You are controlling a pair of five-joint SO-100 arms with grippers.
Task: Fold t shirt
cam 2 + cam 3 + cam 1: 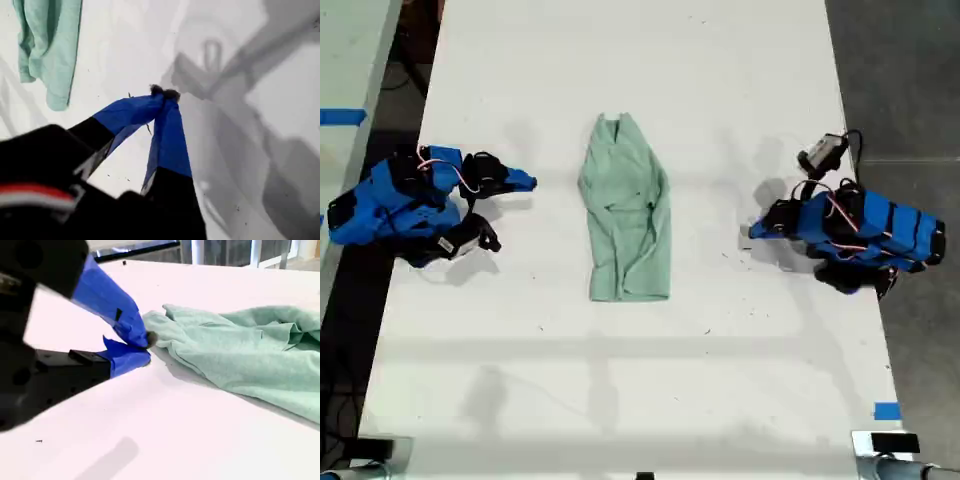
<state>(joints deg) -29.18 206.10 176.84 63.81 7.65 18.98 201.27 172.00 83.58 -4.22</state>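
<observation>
My first pincer [164, 95] and second pincer [145, 347] are both together, empty, beside the wrinkled mint-green cloth t shirt [627, 210]; grabbing one layer risks unfolding it.

t shirt [47, 47] cropped, wrist camera housing [45, 195] blurred

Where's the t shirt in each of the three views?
Exterior view: the t shirt lies folded lengthwise at the middle of the white table, between the two arms, touching neither.
First wrist view: one end of it shows, well clear of my first gripper.
Second wrist view: it lies just beyond my second gripper.
Shared landmark: the white table.
</observation>
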